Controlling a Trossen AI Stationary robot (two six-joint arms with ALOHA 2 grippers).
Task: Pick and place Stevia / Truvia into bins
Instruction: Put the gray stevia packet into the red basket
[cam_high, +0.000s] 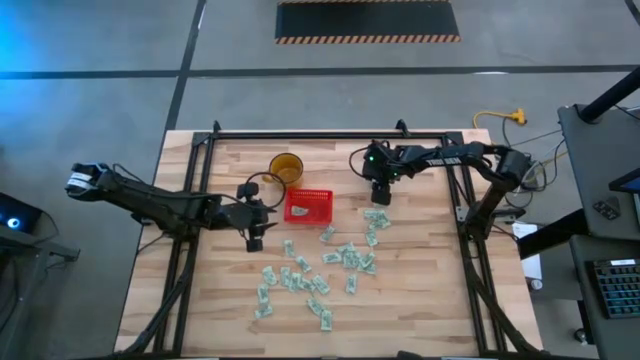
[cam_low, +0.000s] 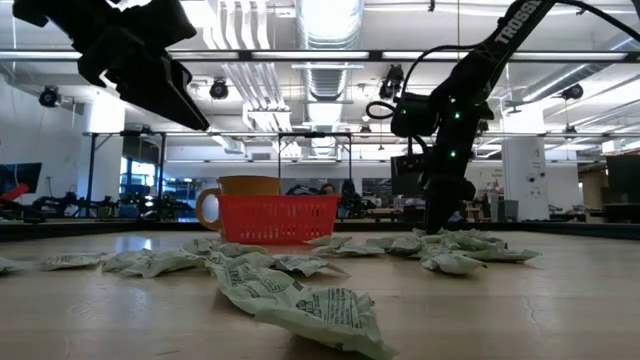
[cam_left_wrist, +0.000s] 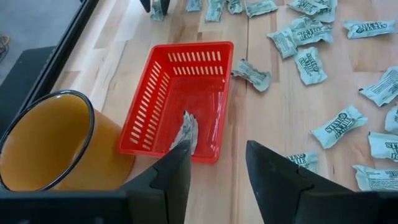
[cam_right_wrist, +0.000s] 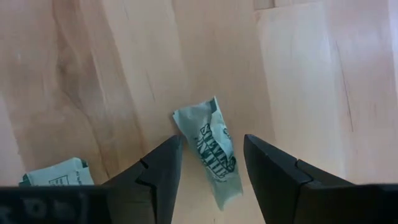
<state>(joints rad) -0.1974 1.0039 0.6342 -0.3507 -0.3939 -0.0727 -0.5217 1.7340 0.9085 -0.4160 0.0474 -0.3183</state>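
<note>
Many pale green and white sachets (cam_high: 310, 280) lie flat, scattered over the table's near middle. The red basket (cam_high: 308, 205) stands beyond them with one sachet (cam_left_wrist: 186, 134) lying inside. My left gripper (cam_high: 255, 235) hangs open above the table, just left of and nearer than the basket; the left wrist view shows its open fingers (cam_left_wrist: 217, 168). My right gripper (cam_high: 378, 195) is down at the table to the right of the basket. It is open, and its fingers stand on either side of a crumpled sachet (cam_right_wrist: 211, 152) that lies on the wood.
An amber translucent cup (cam_high: 287, 167) stands just beyond the basket's far left corner, close against it (cam_left_wrist: 43, 143). A cluster of sachets (cam_high: 374, 222) lies just nearer than my right gripper. Black frame rails (cam_high: 330, 135) run along the table's far edge and sides.
</note>
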